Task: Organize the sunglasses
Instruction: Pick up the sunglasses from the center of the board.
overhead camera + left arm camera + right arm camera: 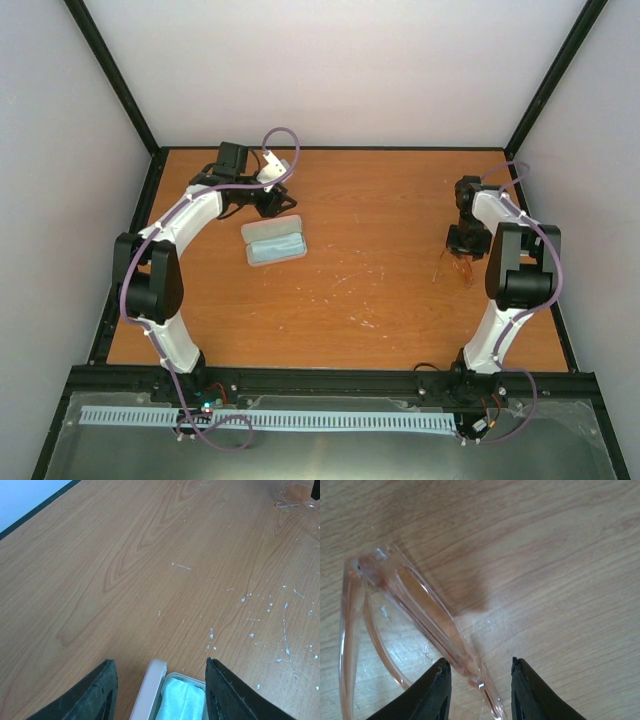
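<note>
The sunglasses (422,607), a thin translucent orange-pink pair, lie on the wood at the right side of the table (449,266) and show faintly in the far corner of the left wrist view (295,497). My right gripper (480,672) stands over them with its jaws apart, the frame's bridge between the fingers near the left one and a gap to the right one. The pink case (273,242) lies open at the left centre with a light blue cloth (184,702) inside. My left gripper (161,680) hovers open over the case's end (150,690), touching nothing.
The wooden table (370,300) carries white scuffs and specks near its middle. A black frame rail (150,200) runs along the left edge, and grey walls close in on three sides. The right arm's elbow (520,270) rises beside the sunglasses.
</note>
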`<action>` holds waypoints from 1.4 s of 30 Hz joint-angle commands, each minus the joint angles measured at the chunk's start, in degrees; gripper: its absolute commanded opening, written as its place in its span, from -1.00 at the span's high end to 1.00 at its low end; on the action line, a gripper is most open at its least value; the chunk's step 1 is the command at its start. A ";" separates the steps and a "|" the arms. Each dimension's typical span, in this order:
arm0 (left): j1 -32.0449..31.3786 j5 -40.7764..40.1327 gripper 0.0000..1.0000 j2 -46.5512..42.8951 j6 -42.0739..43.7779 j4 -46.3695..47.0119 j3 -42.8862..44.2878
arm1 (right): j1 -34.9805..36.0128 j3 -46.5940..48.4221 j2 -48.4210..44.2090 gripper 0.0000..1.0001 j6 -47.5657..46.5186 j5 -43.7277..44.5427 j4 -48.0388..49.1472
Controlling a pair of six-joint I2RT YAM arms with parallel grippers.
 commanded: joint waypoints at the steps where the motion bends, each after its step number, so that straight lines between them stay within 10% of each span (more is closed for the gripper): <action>1: -0.33 -0.10 0.01 0.65 1.19 -0.53 1.37 | -0.20 2.69 2.52 0.38 -2.36 1.18 -0.86; 16: -0.33 0.29 0.03 0.92 1.15 -0.36 1.66 | -0.18 1.96 3.06 0.73 -3.66 -0.77 -2.26; 26: -0.41 0.83 0.04 0.65 0.97 0.01 1.43 | -0.16 0.22 1.51 0.39 -4.10 -2.96 -2.98; 42: -0.63 1.16 0.06 0.05 0.60 0.61 0.93 | -0.20 -0.42 -2.03 0.94 -3.76 -7.75 -3.63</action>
